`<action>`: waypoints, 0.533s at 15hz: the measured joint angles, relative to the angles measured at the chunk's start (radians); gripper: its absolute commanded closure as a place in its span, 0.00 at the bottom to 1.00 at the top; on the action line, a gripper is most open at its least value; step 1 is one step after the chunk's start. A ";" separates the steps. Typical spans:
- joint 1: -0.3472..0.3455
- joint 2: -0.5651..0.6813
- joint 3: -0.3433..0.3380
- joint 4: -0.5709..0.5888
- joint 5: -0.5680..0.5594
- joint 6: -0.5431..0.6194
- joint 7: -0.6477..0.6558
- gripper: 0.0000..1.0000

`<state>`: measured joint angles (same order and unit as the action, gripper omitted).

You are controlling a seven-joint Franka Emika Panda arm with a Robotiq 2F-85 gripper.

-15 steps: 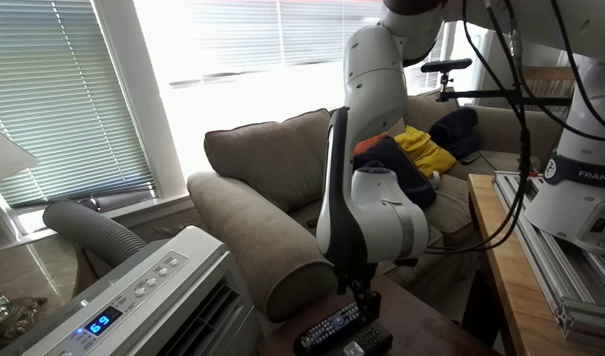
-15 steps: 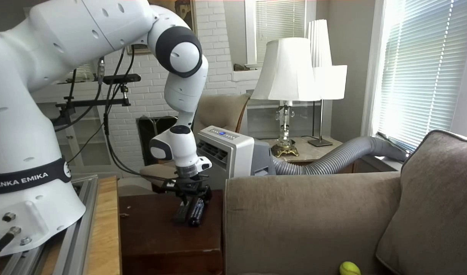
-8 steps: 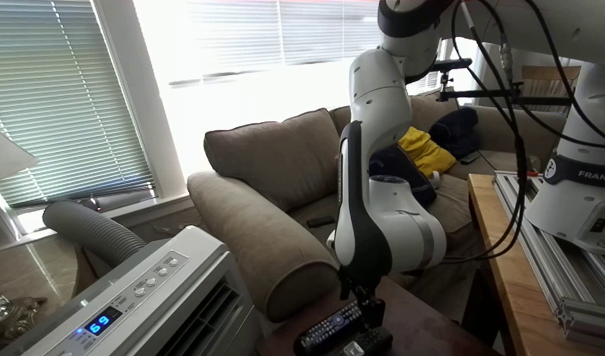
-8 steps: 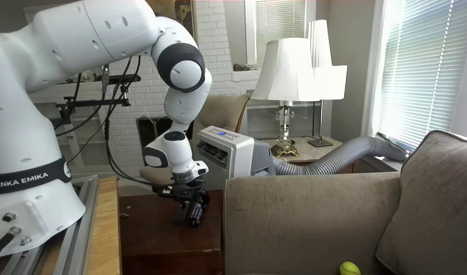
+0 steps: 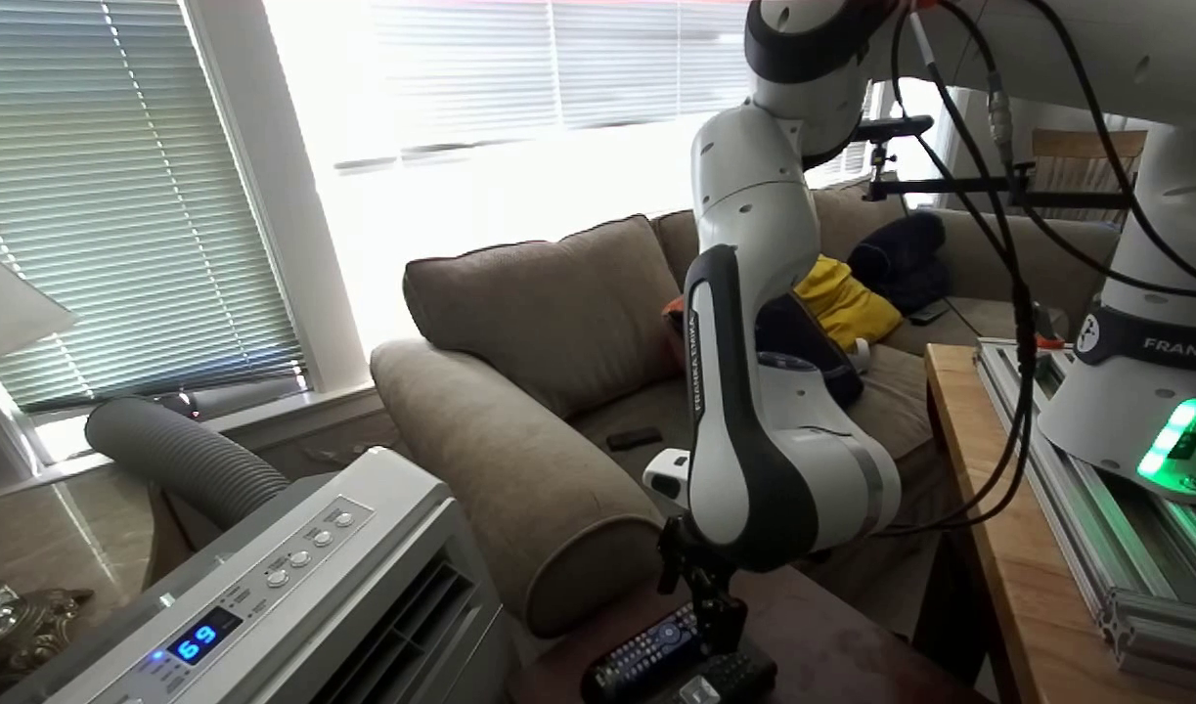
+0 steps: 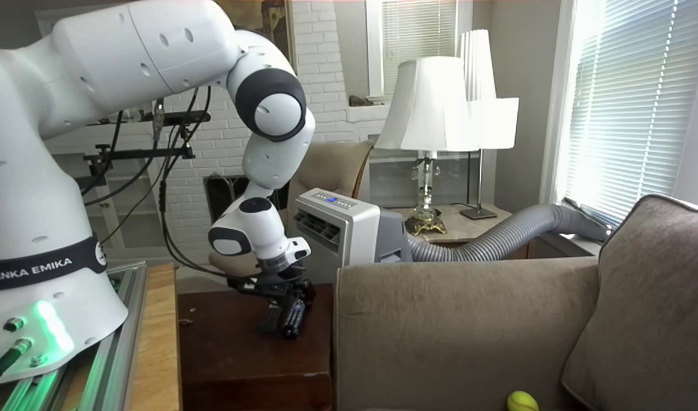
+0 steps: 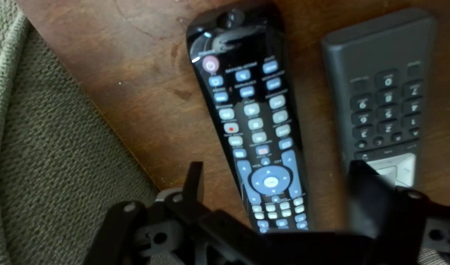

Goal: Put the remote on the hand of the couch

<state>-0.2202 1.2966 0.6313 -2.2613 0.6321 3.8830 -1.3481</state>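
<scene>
The remote (image 7: 247, 121), long and black with rows of pale and blue buttons, lies on a reddish-brown wooden table. It also shows in both exterior views (image 5: 637, 657) (image 6: 294, 319). My gripper (image 7: 276, 165) is open above it, with one finger on each side of the remote's lower part and gaps visible on both sides. The gripper also shows in both exterior views (image 5: 695, 601) (image 6: 290, 297). The remote's lower end is hidden behind the gripper. The hand of the couch, a rounded olive-tan armrest (image 5: 509, 460), stands beside the table; it also shows in an exterior view (image 6: 463, 314).
A shorter dark grey remote (image 7: 379, 66) lies beside the black one, partly behind my right-hand finger in the wrist view. A white air conditioner (image 5: 363, 577) stands next to the table and armrest. A dark object (image 5: 635, 438) lies on the seat, a tennis ball (image 6: 521, 401) nearby.
The arm's wrist has shifted and tilted, while the gripper stays close over the remotes. The base light now glows green. Both remotes have stayed in place.
</scene>
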 measured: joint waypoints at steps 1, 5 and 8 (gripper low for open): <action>0.034 -0.019 -0.036 0.000 -0.025 -0.028 0.059 0.00; 0.212 -0.098 -0.205 0.002 -0.161 -0.131 0.325 0.00; 0.329 -0.129 -0.321 0.009 -0.324 -0.168 0.539 0.00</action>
<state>0.1088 1.1673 0.3103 -2.2520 0.3083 3.7153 -0.8091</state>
